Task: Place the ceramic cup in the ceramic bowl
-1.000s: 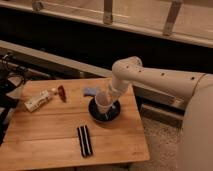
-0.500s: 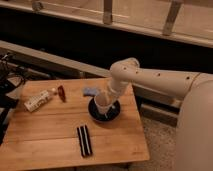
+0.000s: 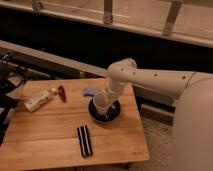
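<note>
The white ceramic cup (image 3: 101,104) sits low inside the glossy black ceramic bowl (image 3: 113,116) on the right part of the wooden table (image 3: 45,135). My gripper (image 3: 106,96) reaches down from the white arm (image 3: 150,79) and is right at the cup, over the bowl. The arm's wrist hides the cup's upper right side and the bowl's far rim.
A white bottle with a printed label (image 3: 39,100) lies at the table's left, with a small red object (image 3: 62,93) beside it. A blue object (image 3: 91,91) lies behind the bowl. A flat black-and-white striped rectangle (image 3: 84,140) lies near the front edge.
The gripper and cup have sunk slightly lower into the bowl; otherwise nothing has moved.
</note>
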Robot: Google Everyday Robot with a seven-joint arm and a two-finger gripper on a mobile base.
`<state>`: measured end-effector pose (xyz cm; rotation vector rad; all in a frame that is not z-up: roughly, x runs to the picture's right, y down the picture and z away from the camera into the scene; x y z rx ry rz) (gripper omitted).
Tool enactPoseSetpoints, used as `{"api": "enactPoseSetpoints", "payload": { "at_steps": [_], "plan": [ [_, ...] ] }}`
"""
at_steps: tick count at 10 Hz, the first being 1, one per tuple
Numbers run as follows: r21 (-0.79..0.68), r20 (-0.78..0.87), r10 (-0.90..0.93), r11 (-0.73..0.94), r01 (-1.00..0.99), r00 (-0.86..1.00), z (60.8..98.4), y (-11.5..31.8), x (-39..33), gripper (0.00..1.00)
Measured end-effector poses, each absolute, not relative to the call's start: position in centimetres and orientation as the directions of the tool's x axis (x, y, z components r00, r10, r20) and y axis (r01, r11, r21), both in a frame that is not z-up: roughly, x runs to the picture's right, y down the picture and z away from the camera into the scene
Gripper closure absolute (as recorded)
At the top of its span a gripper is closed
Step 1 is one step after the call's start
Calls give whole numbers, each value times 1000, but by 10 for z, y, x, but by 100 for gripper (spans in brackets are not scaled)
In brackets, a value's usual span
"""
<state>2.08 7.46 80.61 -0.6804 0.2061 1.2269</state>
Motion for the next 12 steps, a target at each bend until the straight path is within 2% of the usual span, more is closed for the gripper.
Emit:
{"api": "enactPoseSetpoints", "payload": {
  "at_steps": [5,6,8,9,10,12],
  "plan": [
    [-357,-499,793,180,-917,350,812,79,17,100],
    [-357,-497,793,182,-916,351,813,78,17,97],
    [-357,-495,794,184,-916,352,812,76,16,83],
    [-357,-495,793,188,-915,355,813,77,15,68],
    [-356,-496,792,190,-915,357,813,78,15,59],
    [-357,-493,792,193,-914,360,814,77,13,48]
  ]
}}
